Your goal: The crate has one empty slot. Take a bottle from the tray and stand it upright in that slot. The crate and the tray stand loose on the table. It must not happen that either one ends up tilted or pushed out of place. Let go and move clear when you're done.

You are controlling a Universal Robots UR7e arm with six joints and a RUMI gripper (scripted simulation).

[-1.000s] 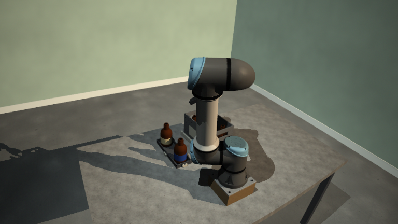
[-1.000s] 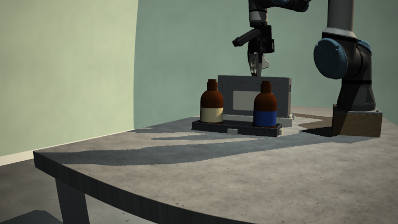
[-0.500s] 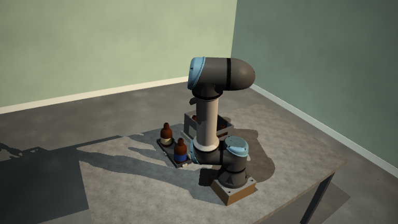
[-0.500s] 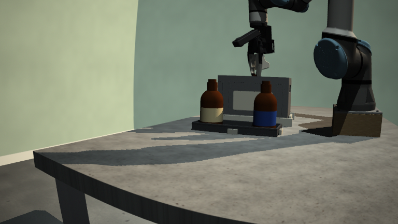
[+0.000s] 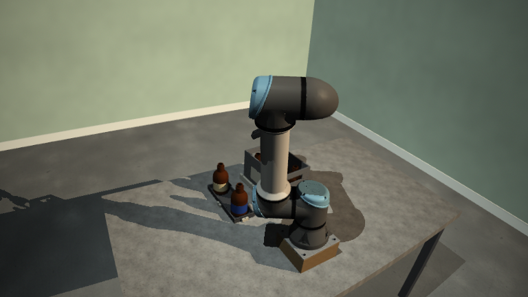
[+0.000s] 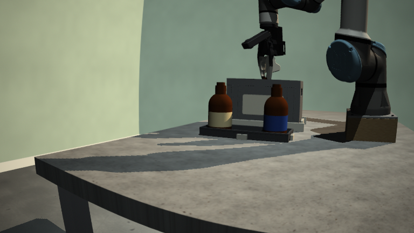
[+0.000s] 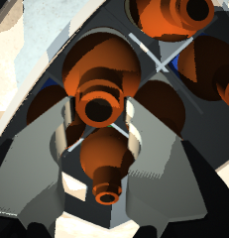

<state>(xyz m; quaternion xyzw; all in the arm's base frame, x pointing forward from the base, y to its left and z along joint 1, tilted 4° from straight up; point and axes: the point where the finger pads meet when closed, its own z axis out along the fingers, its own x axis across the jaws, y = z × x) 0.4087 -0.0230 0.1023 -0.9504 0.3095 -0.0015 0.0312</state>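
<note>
My gripper (image 6: pixel 266 73) hangs straight down with its fingertips at the top rim of the grey crate (image 6: pixel 264 100). In the wrist view the gripper (image 7: pixel 99 113) is shut on the neck of a brown bottle (image 7: pixel 98 101). That bottle stands upright with its body down inside a crate slot. Other brown bottles fill neighbouring slots (image 7: pixel 171 15) (image 7: pixel 106 169). In the exterior view the held bottle is hidden behind the crate wall. In the top view the arm hides the gripper and most of the crate.
A dark tray (image 6: pixel 245 132) lies in front of the crate with a cream-labelled bottle (image 6: pixel 220 107) and a blue-labelled bottle (image 6: pixel 275 109) standing on it. The robot base (image 6: pixel 371 123) sits to the right on a wooden block.
</note>
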